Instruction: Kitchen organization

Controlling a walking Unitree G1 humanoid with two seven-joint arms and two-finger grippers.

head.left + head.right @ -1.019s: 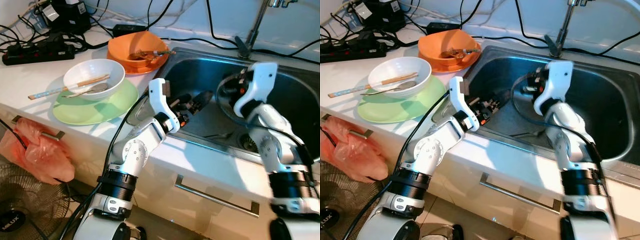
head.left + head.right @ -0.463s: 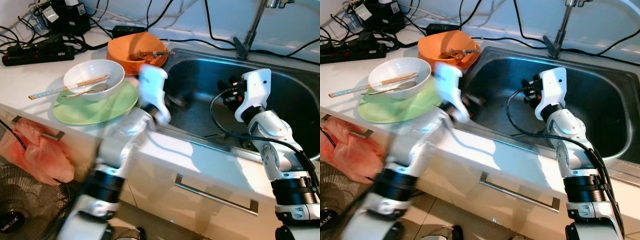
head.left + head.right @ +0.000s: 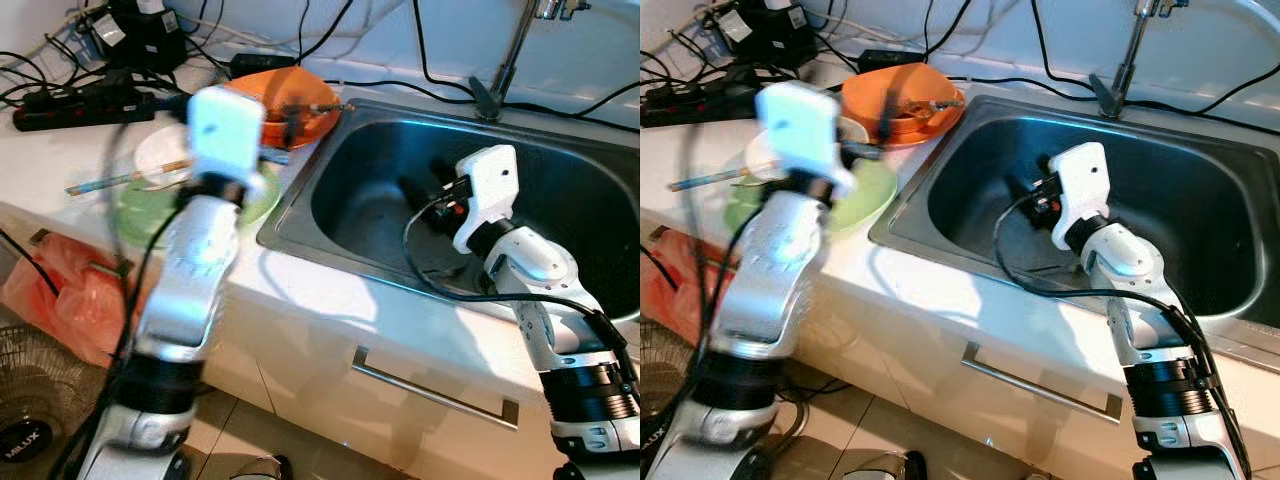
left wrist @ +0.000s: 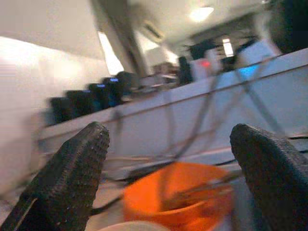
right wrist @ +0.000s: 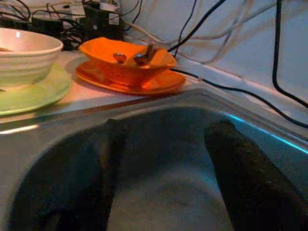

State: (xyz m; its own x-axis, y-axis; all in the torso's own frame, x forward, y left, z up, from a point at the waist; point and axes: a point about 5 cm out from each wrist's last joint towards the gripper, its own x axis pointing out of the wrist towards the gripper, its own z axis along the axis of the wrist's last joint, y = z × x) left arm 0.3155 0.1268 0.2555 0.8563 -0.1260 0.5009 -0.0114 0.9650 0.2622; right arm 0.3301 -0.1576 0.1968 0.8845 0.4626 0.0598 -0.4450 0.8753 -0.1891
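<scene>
Head views: blurred left arm raised over the desk [image 3: 40, 160], by the white bowl [image 3: 160, 155] on the green plate [image 3: 865, 195]. Fan [image 3: 20, 440] label partly readable.

Left wrist: left claw [image 4: 168, 163] wide open, empty, facing the orange bowl [image 4: 178, 197].

Right wrist: right claw [image 5: 163, 173] spread, empty, above the sink [image 5: 144, 103].

fan [image 3: 20, 440], bottom left by the floor: round hub badge with white letters, partly cut off by the frame edge, possibly "MLUX" | power strips, bowls, plates, sink, drawer front: no lettering legible | wrist views: blurred or dark, no lettering legible
</scene>
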